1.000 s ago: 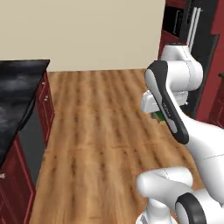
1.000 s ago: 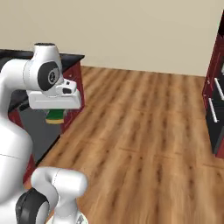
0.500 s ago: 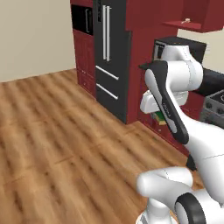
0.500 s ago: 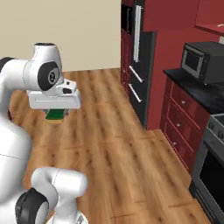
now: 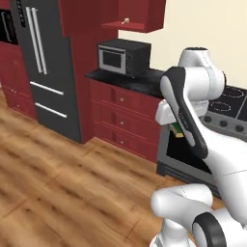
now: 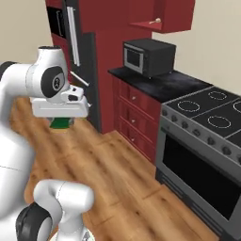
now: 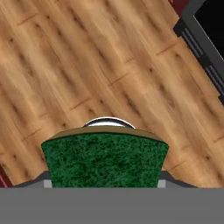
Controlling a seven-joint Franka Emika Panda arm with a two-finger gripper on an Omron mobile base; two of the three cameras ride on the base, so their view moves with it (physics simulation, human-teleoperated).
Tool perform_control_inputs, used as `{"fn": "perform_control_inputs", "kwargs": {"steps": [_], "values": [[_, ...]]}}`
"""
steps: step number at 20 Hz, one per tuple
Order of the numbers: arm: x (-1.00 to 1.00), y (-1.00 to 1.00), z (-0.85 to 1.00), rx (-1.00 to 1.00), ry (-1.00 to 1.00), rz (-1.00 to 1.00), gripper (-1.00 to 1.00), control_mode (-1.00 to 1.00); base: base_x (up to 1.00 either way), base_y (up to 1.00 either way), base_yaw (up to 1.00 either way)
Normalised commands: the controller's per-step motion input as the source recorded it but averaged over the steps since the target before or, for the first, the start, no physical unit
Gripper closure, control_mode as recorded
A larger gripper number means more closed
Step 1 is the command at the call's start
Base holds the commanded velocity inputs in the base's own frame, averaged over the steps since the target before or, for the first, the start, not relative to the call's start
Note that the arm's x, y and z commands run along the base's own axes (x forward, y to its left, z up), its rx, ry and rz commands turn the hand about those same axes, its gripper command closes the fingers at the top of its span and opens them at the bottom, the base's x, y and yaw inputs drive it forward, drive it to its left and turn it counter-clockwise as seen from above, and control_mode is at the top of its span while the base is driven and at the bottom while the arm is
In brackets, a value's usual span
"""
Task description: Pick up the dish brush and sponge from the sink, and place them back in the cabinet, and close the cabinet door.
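My gripper [image 6: 60, 118] is shut on the dark green sponge [image 6: 60, 124], held at chest height over the wooden floor. Seen from the hand, the sponge [image 7: 105, 158] spans the bottom of the picture and hides most of the fingers. From the left base it shows as a green bit [image 5: 177, 129] under the hand. High on the wall the red cabinet [image 6: 164, 24] stands open, with the dish brush [image 6: 154, 21] lying on its shelf. The same brush [image 5: 125, 20] rests on the cabinet shelf [image 5: 132, 27]. The sink is out of view. I cannot tell which red panel is the cabinet door.
A dark grey fridge [image 5: 46, 72] stands left of red drawers [image 5: 123, 120] under a black counter with a microwave [image 5: 123, 57]. A stove with oven [image 6: 202, 155] is on the right. Open wooden floor [image 5: 62, 188] lies in front.
The whole picture has swung as the base turned: from open floor to the fridge, counter, cabinet and stove. The sponge stays in the gripper in the same pose.
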Motion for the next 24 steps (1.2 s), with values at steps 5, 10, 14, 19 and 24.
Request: {"fn": "perform_control_inputs", "kwargs": {"steps": [5, 10, 14, 19, 24], "values": [[0.0, 0.0, 0.0, 0.0, 0.0, 0.0, 1.0, 1.0, 0.31, 0.33, -0.38], [0.0, 0.0, 0.0, 0.0, 0.0, 0.0, 1.0, 1.0, 0.49, 0.66, -0.2], [0.0, 0.0, 0.0, 0.0, 0.0, 0.0, 1.0, 1.0, 0.55, 0.59, -0.12], [0.0, 0.0, 0.0, 0.0, 0.0, 0.0, 1.0, 1.0, 0.58, 0.42, -0.07], [0.0, 0.0, 0.0, 0.0, 0.0, 0.0, 1.0, 1.0, 0.61, 0.44, -0.07]]}}
